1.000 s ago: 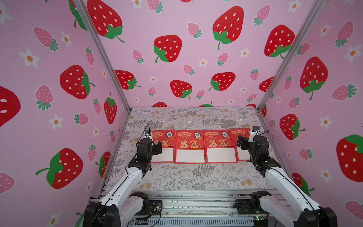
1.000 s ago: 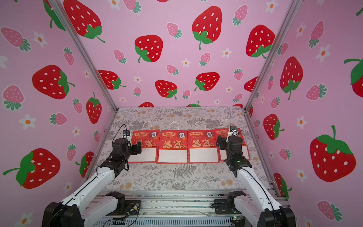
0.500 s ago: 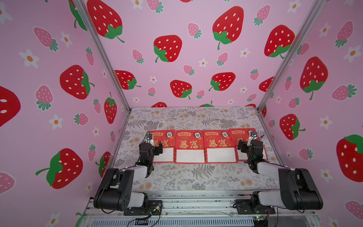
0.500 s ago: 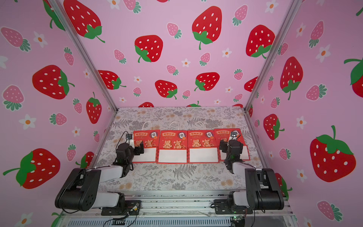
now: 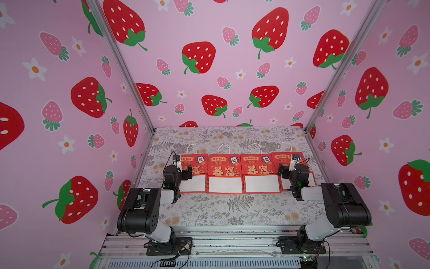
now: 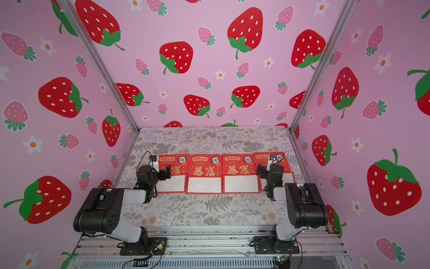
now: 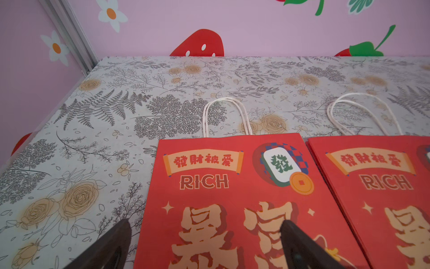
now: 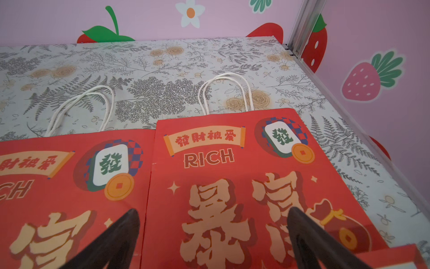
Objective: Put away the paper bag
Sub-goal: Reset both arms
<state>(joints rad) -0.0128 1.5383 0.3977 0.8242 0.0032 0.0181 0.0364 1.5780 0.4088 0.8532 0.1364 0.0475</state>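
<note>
A: How many paper bags (image 5: 224, 173) do you count?
B: Four in both top views, flat in one row on the worktop (image 5: 232, 209); each wrist view shows only two. The left gripper (image 7: 206, 222) and right gripper (image 8: 214, 209) gape, empty, over the end bags.

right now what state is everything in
leftmost paper bag, folded flat, face up
second paper bag, folded flat, face up
third paper bag, folded flat, face up
rightmost paper bag, folded flat, face up
left jaws, open, empty, straddling leftmost paper bag's edge
right jaws, open, empty, over rightmost paper bag
</note>
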